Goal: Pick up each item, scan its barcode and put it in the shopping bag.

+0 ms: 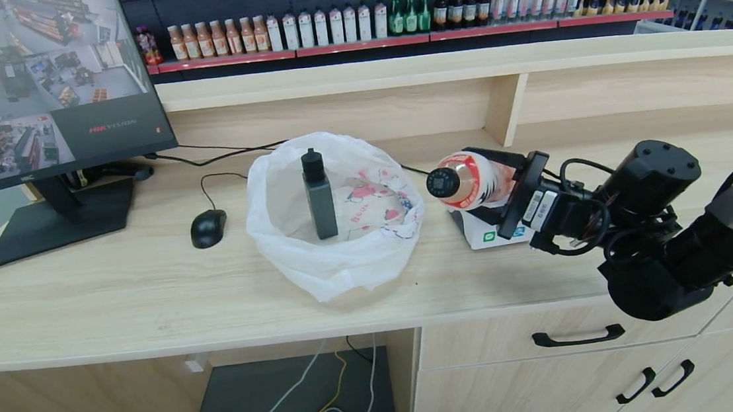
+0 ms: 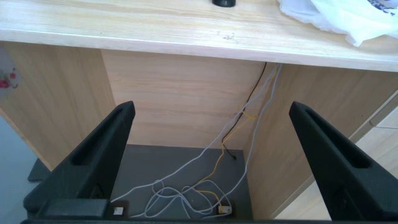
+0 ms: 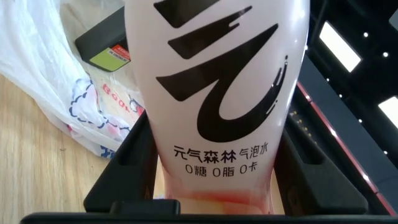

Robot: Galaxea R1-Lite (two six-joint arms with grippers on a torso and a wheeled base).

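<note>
One pink drink bottle (image 1: 467, 182) with a black cap is in the right gripper (image 1: 494, 185). The gripper's two fingers are closed on the bottle's body from either side. The bottle lies on its side in the air, cap pointing towards the shopping bag. It hangs just above the single white scanner box (image 1: 483, 235) on the counter (image 1: 115, 294), and it is not touching the box.

One white plastic shopping bag (image 1: 338, 261) sits mid-counter with its mouth wide open and its rim rolled outward. One dark grey bottle (image 1: 319, 197) stands upright inside it. The bag's near side is close to the counter's front edge, and its right side is close to the pink bottle's cap.

One black mouse (image 1: 208, 228) lies just left of the bag, and one monitor (image 1: 30, 83) stands further left on its flat base. Open counter runs along the front from the monitor base to the bag. A raised back ledge with an upright divider closes off the far side, behind the scanner.

The left gripper (image 2: 212, 111) is empty, with its two fingers spread wide. It is just in front of the counter, at about the height of its top and facing the recess underneath, where loose cables (image 2: 205, 186) lie on a dark mat. Three black drawer handles (image 1: 577, 336) show on the cabinet front below the right arm.
</note>
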